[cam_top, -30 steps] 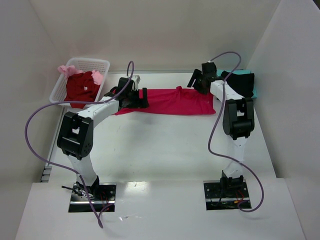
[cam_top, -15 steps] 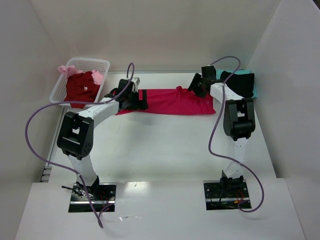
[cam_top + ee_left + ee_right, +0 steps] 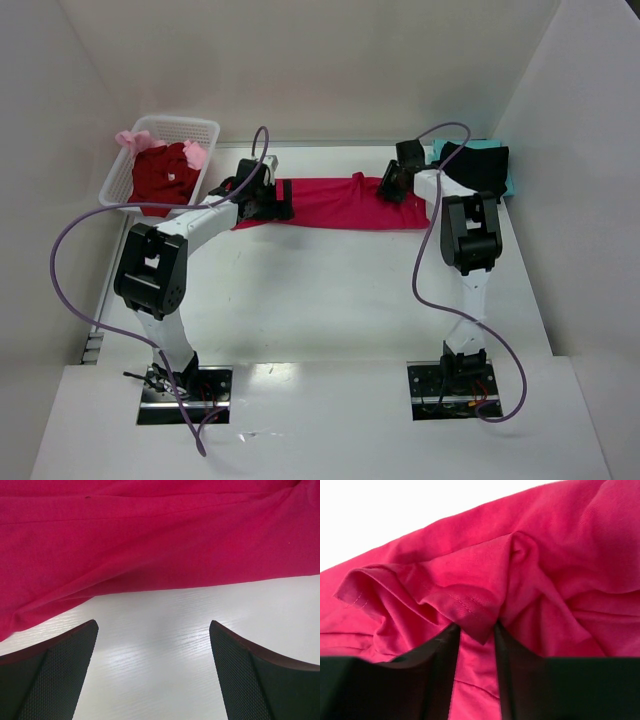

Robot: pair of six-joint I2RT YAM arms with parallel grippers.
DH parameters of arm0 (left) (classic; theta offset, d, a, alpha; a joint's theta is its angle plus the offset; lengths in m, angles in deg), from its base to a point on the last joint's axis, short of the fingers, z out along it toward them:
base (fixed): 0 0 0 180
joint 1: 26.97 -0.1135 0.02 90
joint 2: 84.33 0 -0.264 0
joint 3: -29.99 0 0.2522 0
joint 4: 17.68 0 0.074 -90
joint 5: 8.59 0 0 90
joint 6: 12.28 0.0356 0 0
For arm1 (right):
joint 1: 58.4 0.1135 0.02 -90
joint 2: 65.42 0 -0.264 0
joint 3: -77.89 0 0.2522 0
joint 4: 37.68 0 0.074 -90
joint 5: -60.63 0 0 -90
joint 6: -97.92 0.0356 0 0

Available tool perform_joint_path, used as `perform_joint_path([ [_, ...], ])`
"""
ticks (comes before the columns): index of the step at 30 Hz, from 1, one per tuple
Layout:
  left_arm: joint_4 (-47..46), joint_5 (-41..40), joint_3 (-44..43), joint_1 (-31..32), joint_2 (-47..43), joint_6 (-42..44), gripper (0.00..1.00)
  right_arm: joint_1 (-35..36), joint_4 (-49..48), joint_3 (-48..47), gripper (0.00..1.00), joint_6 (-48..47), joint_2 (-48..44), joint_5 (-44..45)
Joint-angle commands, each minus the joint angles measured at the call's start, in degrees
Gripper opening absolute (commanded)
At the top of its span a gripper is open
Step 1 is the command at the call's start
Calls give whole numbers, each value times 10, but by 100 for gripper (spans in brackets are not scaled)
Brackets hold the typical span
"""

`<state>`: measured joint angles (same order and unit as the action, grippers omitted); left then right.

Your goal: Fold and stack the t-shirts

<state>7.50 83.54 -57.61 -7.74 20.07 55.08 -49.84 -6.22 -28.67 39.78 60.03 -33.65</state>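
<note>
Our right gripper [image 3: 475, 627] is pinching a bunched fold of the crimson-pink t-shirt [image 3: 340, 205], the stitched hem sitting between the two fingers at the shirt's right end, along its far edge. Our left gripper [image 3: 152, 630] is hanging released, jaws spread wide, low over the bare table [image 3: 330, 290] just beside the near edge of the shirt's left end and grasping nothing. The crimson-pink t-shirt is lying as a long, partly flattened band across the far side of the table, between our two arms. We are judging that we are in the middle of the job. A black t-shirt [image 3: 480, 165] is resting on a teal t-shirt [image 3: 497, 146] in the far right corner, which we are reading as the stack already begun, though we cannot tell from here how neatly they are folded. The crimson one is only now being gathered for a fold. A dark red t-shirt [image 3: 160, 178] and a pale pink t-shirt [image 3: 130, 140] are waiting crumpled in the white basket [image 3: 190, 125] at the far left, so we are reckoning three shirts remain to fold and stack.
</note>
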Motion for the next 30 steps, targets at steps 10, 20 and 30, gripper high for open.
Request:
perform_joint_path([
  [10,-10,-5,-17,-2,1,6,100,6,-2,-81,14,-16,3,50],
  [20,-3,-5,-23,-2,12,11,100,6,30,-205,17,-28,81,55],
  [30,7,-38,-34,-2,12,-1,100,-2,-8,-148,89,-47,3,54],
])
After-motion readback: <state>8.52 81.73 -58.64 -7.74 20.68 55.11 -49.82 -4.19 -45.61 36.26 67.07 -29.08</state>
